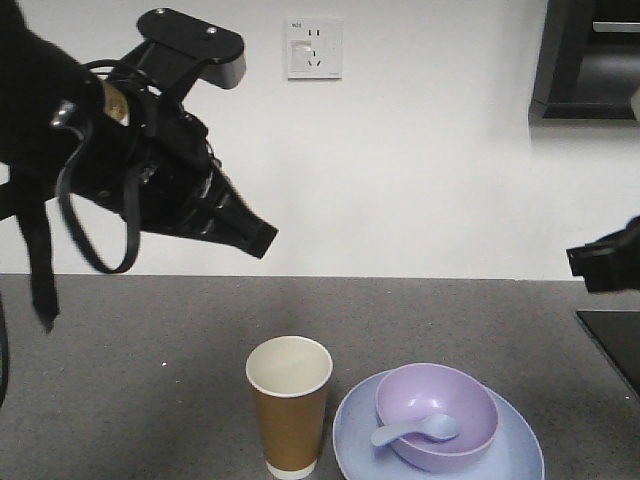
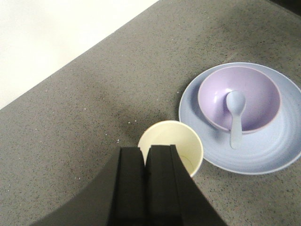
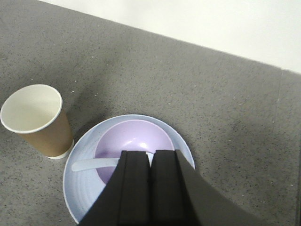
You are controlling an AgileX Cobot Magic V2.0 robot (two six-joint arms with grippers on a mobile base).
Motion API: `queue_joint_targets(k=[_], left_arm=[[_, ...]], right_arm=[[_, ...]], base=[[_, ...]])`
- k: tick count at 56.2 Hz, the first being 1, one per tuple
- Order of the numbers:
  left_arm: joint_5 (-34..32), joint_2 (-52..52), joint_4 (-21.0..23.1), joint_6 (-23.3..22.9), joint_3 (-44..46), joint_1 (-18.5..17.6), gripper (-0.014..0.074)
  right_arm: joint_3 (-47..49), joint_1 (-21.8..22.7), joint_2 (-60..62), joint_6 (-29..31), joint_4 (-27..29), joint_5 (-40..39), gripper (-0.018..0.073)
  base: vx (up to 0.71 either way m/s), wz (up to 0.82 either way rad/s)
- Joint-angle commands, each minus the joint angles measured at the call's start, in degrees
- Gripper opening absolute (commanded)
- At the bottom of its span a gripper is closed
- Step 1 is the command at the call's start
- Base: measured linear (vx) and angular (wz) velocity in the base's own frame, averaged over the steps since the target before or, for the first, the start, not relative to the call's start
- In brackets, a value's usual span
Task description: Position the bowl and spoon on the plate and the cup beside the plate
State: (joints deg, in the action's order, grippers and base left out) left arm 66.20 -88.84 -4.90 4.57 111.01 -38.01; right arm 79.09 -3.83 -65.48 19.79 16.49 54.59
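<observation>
Bowl point(image 1: 436, 415) with spoon point(image 1: 415, 431) on plate point(image 1: 500, 455), cup point(image 1: 289, 405) upright beside. Left tool point(image 2: 146, 155), right tool point(image 3: 151, 160) closed, empty, raised.

This looks like a kitchen. A long gray speckled counter point(image 1: 150, 340) runs along a plain white wall point(image 1: 430, 170). A white power socket point(image 1: 314, 48) sits on that wall. A dark cabinet point(image 1: 585, 60) hangs near the counter's far right corner.

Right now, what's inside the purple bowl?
The spoon lies in the bowl, scoop down in it, handle over the rim toward the plate. The right wrist view's tool hides most of the bowl's inside.
</observation>
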Motion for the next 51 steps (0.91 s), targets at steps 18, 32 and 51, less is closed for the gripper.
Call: queue_joint_targets(k=[18,32,51], left_arm=[[-40.3,30.7,-0.1,-6.9,-51.1,0.1,-0.0004],[-44.0,39.4,-0.1,-6.8,-64.2,0.1,-0.0004],[-43.8,40.2,-0.1,-6.8,-65.3,0.1,-0.0004]], right_arm=[[-37.0,0.2,33.4,6.5,5.1,-28.9,-0.0011],[-44.6,0.2,42.1,6.5,4.8,-32.6,-0.0008],[-45.1,0.2,43.2,6.5,4.9,-32.2,-0.0008]], base=[[0.0,0.0],[0.0,0.0],[0.0,0.0]])
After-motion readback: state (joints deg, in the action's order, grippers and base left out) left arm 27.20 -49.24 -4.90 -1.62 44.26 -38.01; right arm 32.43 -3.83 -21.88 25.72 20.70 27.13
